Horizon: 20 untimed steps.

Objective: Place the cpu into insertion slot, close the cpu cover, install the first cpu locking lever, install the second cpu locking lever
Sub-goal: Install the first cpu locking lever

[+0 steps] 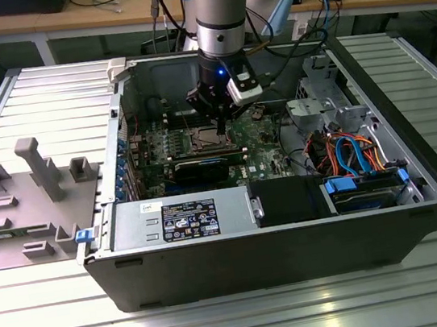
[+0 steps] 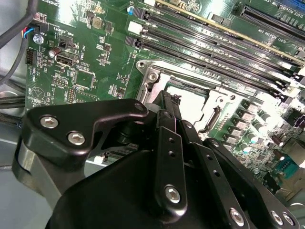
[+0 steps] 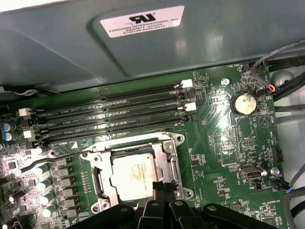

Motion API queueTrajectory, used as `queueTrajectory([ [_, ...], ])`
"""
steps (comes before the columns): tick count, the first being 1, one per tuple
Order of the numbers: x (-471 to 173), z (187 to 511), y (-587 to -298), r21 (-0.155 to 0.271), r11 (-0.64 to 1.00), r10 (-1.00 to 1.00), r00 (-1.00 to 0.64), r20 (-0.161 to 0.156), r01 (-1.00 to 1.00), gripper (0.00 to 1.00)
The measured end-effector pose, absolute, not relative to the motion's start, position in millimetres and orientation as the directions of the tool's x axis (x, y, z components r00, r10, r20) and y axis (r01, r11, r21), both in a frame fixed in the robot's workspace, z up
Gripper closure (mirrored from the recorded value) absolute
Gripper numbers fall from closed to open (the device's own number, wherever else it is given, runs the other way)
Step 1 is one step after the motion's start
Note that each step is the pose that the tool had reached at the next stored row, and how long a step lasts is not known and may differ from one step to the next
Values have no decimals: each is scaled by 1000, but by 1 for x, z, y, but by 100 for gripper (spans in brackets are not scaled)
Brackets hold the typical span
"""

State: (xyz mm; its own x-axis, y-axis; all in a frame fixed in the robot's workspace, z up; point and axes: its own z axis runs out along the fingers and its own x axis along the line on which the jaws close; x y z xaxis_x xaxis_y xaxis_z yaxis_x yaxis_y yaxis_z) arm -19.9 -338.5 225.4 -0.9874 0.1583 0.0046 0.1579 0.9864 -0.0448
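Black linkage fingers [image 3: 159,191] of the arm's gripper [image 3: 161,187] fill the foreground in both wrist views, drawn together to a narrow tip with nothing seen between them, poised at the edge of the thin silvery metal cpu cover [image 3: 167,160]; that frame lies folded down around the small pale silvery-grey square cpu [image 3: 134,176], which sits flat in the metal-rimmed insertion slot [image 3: 97,179]; a thin dark wire locking lever [image 3: 52,161] stands out to one side, seemingly unlatched; I judge the chip light, rigid and fragile, best taken by its edges, the cover thin and springy; outward lies the green motherboard [image 3: 228,157] inside the open dark metal computer case [image 1: 256,260]
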Motion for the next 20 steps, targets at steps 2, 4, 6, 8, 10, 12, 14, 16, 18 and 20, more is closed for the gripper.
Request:
queueTrajectory([
  [2,-20,225,-339,-45,987,152,-988,5,152,89],
  [4,-20,225,-339,-45,988,148,-989,5,148,89],
  [6,-20,225,-339,-45,989,142,-990,5,142,89],
  [8,-20,225,-339,-45,990,137,-991,5,136,89],
  [10,-20,225,-339,-45,990,133,-991,5,133,89],
  [12,-20,225,-339,-45,991,130,-992,5,129,89],
  [14,-20,225,-339,-45,991,126,-992,5,126,89],
  [16,-20,225,-339,-45,991,123,-992,5,122,89],
  [18,-20,225,-339,-45,992,118,-993,5,118,89],
  [20,-20,225,-339,-45,992,114,-993,5,114,89],
])
